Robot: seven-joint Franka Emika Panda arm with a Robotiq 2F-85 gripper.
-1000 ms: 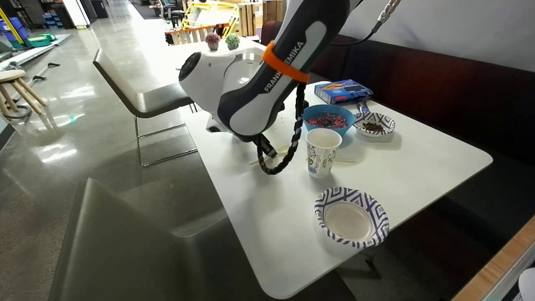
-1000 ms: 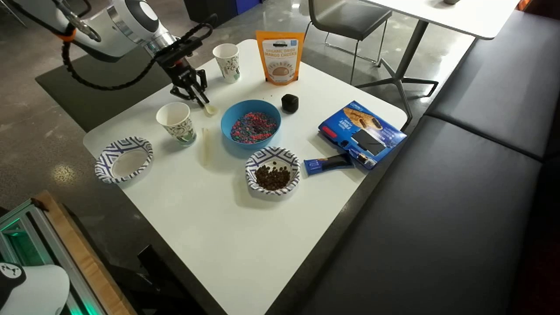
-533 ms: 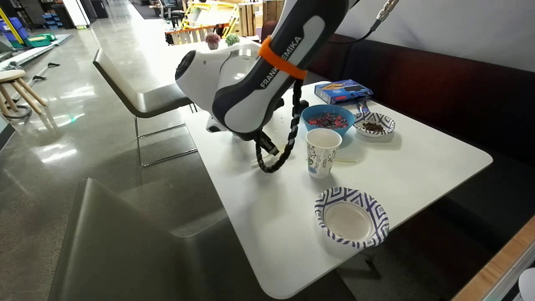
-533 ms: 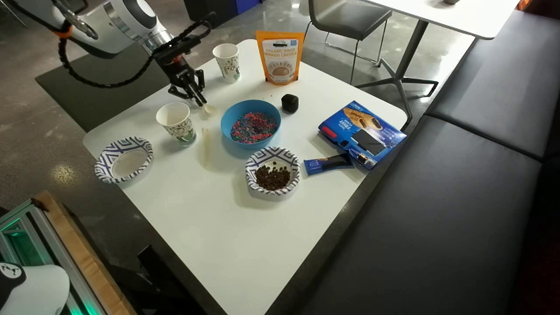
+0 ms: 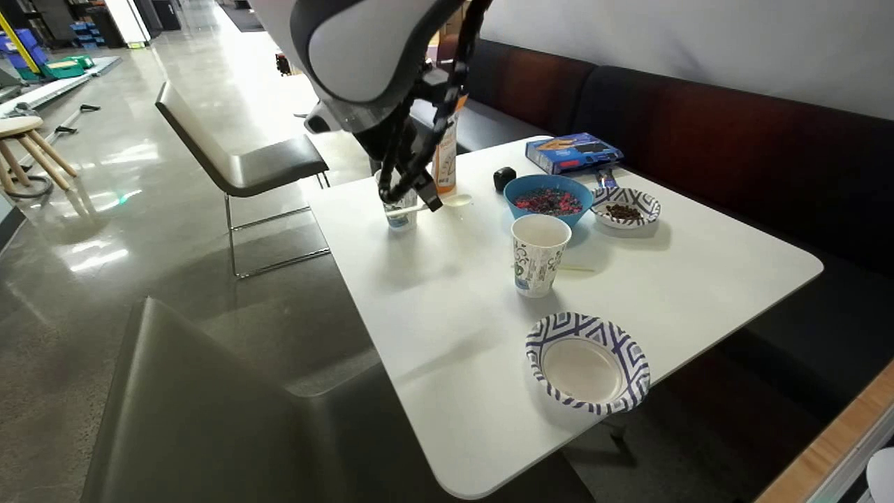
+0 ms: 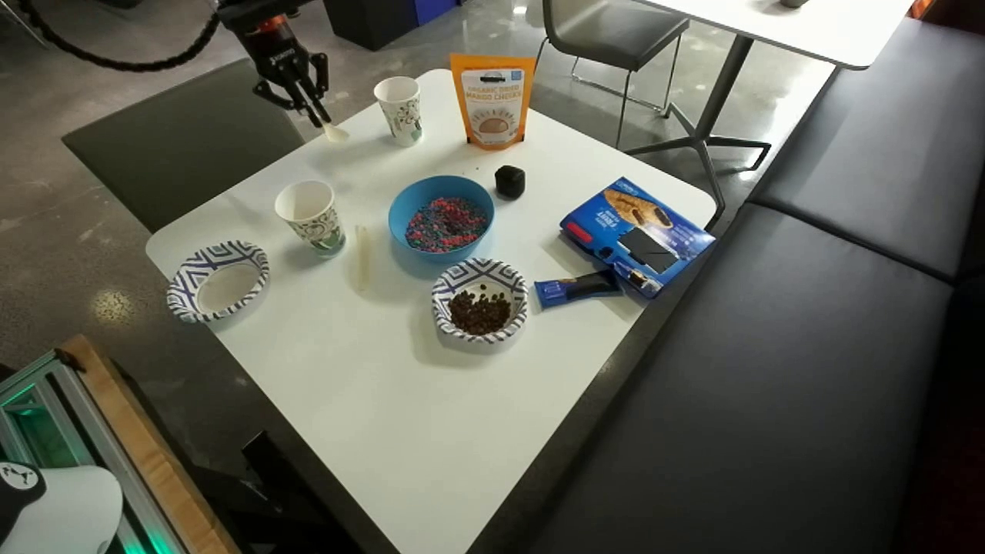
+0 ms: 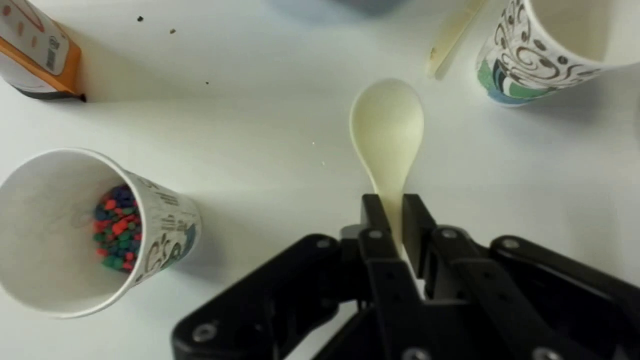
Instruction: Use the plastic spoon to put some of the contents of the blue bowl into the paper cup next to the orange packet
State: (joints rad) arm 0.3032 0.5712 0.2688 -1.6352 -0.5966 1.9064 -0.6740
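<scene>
1. The claw (image 7: 394, 215) is clamped on the spoon (image 7: 387, 122), holding it above the table (image 6: 385, 400), near the cup (image 7: 172, 225); the scoop end looks bare.
2. That cup, standing beside the orange packet (image 6: 494, 104), has colored bits (image 7: 120, 230) at the bottom, just like those in the blue bowl (image 6: 442, 187).
3. So I'd say the serving asked for is done.
4. What's left, as I judge it: setting the spoon down, or going back for more, since the bowl has plenty.
</scene>
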